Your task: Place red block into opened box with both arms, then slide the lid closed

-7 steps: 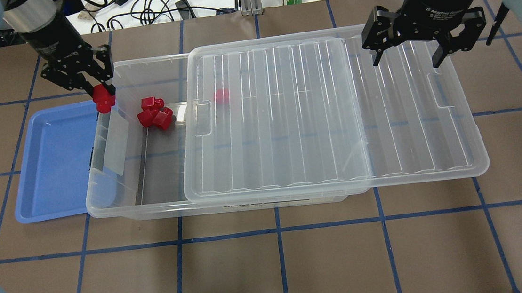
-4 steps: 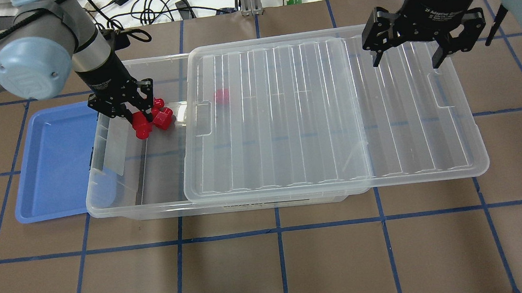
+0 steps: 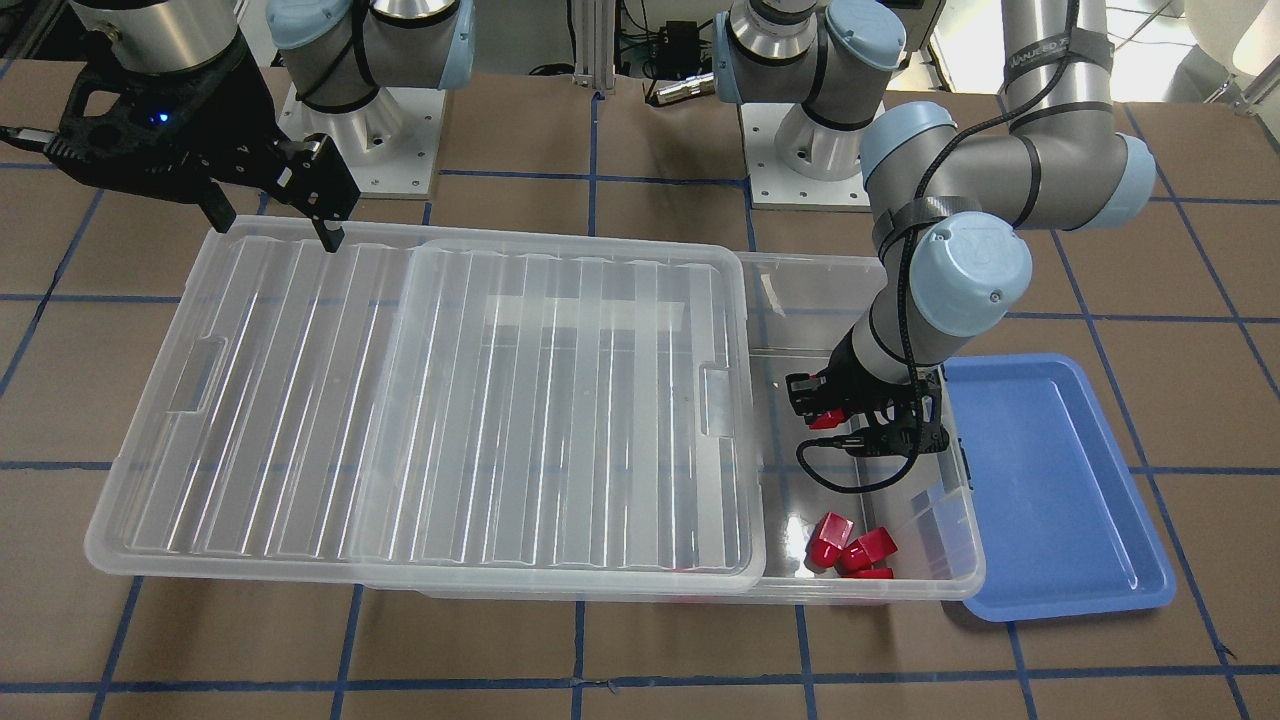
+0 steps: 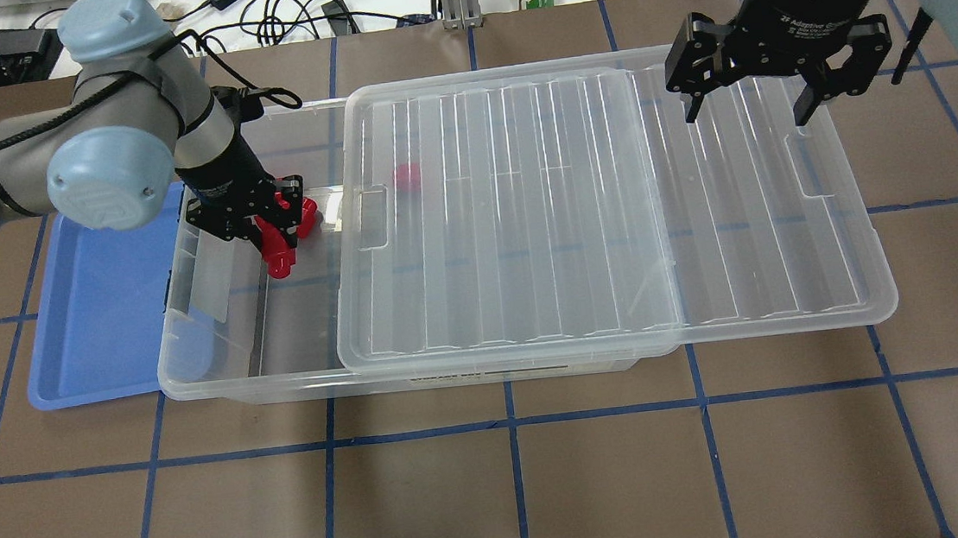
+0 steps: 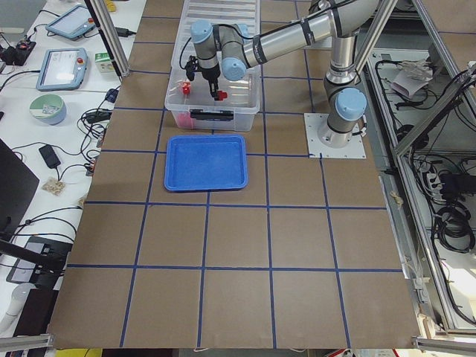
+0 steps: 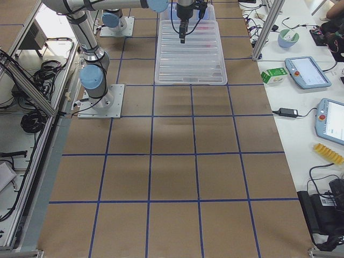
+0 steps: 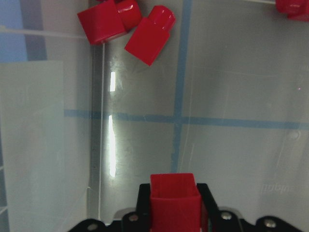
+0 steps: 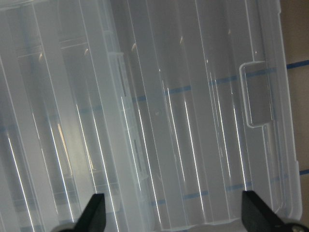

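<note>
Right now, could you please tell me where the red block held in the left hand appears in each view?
Exterior front-facing: the red block right of centre, over the box's open end.
Overhead exterior: red block left of centre.
Exterior left: red block a tiny speck, top centre.
Exterior right: cannot make it out.
Left wrist-mounted: red block bottom centre.
Right wrist-mounted: not in it.
Shared landmark: the blue tray beside the box's open end.

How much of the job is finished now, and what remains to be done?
Done: other red blocks lie in the box. In hand: the left tool grips a red block inside the open end, not yet released. Left: release it, withdraw, then slide the lid shut; it overhangs the box's other end, where the open right tool hovers above it.
</note>
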